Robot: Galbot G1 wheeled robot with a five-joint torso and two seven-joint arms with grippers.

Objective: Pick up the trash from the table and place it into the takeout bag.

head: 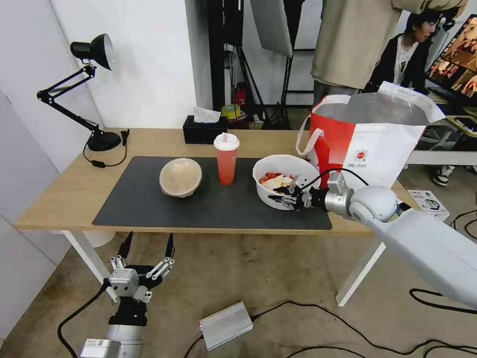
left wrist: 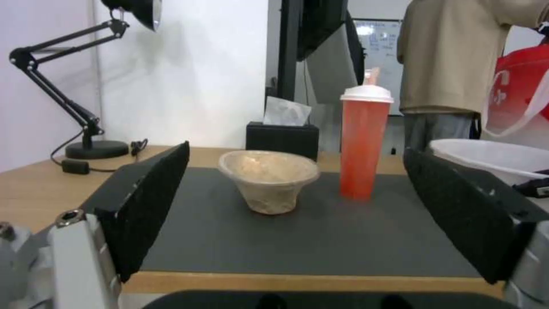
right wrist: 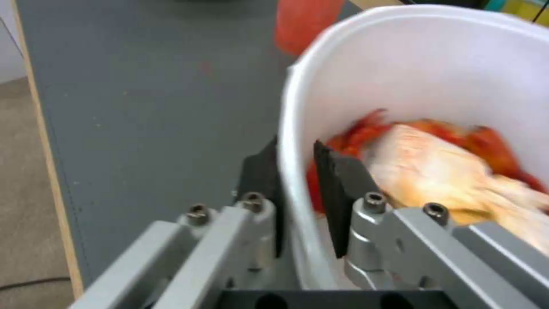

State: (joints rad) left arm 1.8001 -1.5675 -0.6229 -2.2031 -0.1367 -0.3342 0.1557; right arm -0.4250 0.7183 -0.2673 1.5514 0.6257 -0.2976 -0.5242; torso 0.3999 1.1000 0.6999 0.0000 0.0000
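The right gripper [right wrist: 297,189] pinches the near rim of the white bowl [head: 283,166], one finger inside, one outside, at the mat's [head: 144,209] right end beside the bag [head: 382,144]. The left gripper [head: 146,248] is held wide open in front of the desk's [head: 64,194] front edge, higher than the desk top.

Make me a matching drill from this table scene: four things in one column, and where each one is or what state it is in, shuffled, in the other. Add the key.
Things
1. white bowl
2. red cup
3. beige bowl
4. left claw

Places or states
A. open, higher than the table top, in front of the mat
B. on the mat, between the two bowls
C. rim pinched by the right claw
D. on the mat, nearest the lamp

Pairs: 1-C, 2-B, 3-D, 4-A
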